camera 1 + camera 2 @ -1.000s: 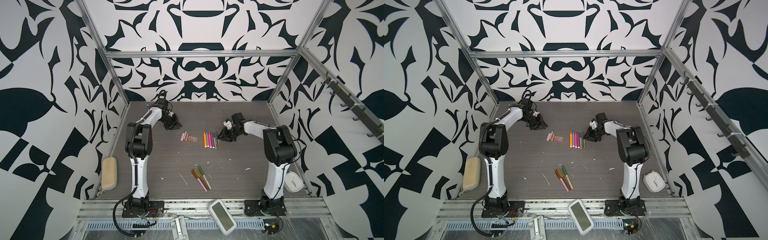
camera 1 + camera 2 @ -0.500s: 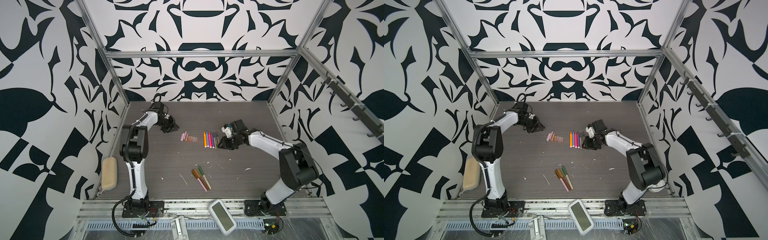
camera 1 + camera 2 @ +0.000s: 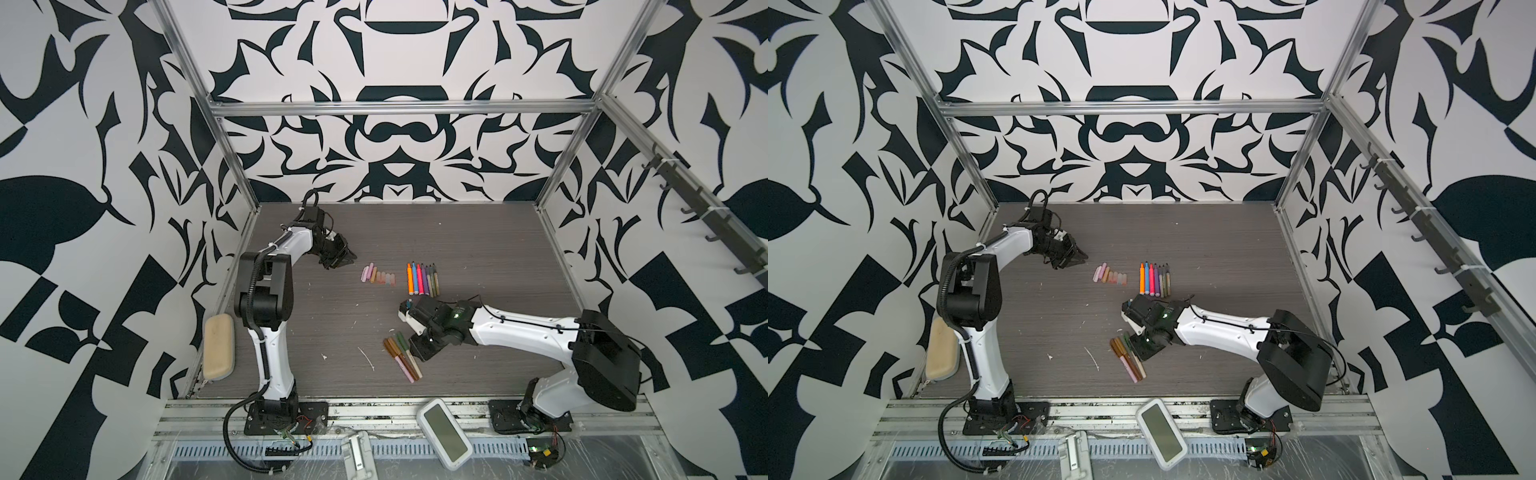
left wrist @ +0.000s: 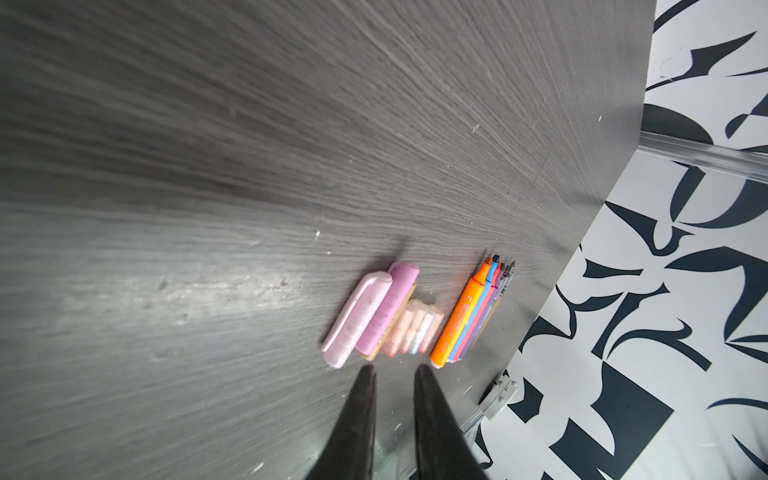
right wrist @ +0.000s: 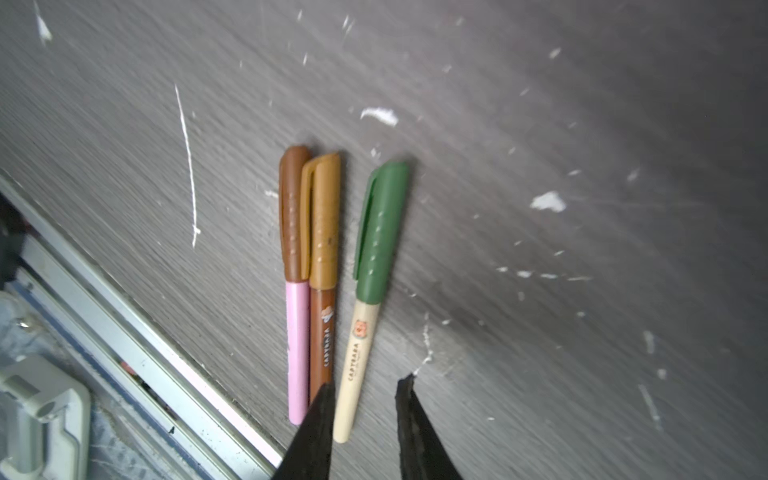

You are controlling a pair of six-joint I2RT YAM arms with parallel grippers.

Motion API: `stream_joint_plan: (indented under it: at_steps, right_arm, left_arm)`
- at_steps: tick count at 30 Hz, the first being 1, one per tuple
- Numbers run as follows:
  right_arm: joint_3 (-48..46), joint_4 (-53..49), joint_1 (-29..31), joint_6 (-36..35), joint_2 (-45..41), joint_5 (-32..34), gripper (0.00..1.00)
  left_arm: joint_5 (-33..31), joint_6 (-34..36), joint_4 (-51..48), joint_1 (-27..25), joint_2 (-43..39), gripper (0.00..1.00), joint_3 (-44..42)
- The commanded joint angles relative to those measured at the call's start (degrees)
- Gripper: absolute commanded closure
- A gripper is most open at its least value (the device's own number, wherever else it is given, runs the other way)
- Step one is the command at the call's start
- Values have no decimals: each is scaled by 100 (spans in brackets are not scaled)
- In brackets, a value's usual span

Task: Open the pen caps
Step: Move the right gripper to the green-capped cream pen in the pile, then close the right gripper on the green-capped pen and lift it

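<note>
Several removed pen caps [image 3: 378, 275] [image 4: 386, 316], pink and translucent, lie in a row mid-table. Right of them is a row of uncapped pens [image 3: 422, 277] [image 4: 469, 316]. Nearer the front lie three capped pens [image 3: 401, 357] [image 3: 1128, 357]. Their caps are brown [image 5: 293, 212], tan [image 5: 324, 220] and green [image 5: 380, 232]. My right gripper [image 5: 363, 384] [image 3: 417, 353] hovers over their barrel ends, open and empty. The cream barrel's end lies on the table below its jaws. My left gripper [image 4: 395, 370] [image 3: 347, 259] is at the back left, short of the cap row, narrowly open and empty.
A tan pouch [image 3: 218, 351] lies along the left table edge. A white handheld device [image 3: 444, 432] rests on the front aluminium rail [image 5: 137, 353]. White scraps and a thin white streak [image 5: 187, 166] are scattered on the dark wood tabletop [image 3: 478, 249].
The right arm swung from beside the uncapped pen row toward the front, and now sits over the capped pens. The left gripper shifted slightly to the left at the back.
</note>
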Motion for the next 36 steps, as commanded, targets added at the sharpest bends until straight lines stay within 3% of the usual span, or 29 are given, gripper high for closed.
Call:
stream_joint_plan:
  at_steps: [1, 15, 30, 36]
  right_arm:
    - [-43, -28, 267, 325, 72, 362, 72]
    - [-175, -215, 674, 974, 277, 899, 86]
    - [-65, -481, 674, 993, 692, 897, 82]
    - [21, -760, 554, 1020, 839, 1081, 86]
  left_arm:
    - [30, 1, -1, 6, -291, 79, -125]
    - [-60, 46, -115, 4, -561, 80, -298]
    - [45, -279, 105, -3, -832, 80, -437]
    - [17, -309, 113, -69, -855, 80, -456]
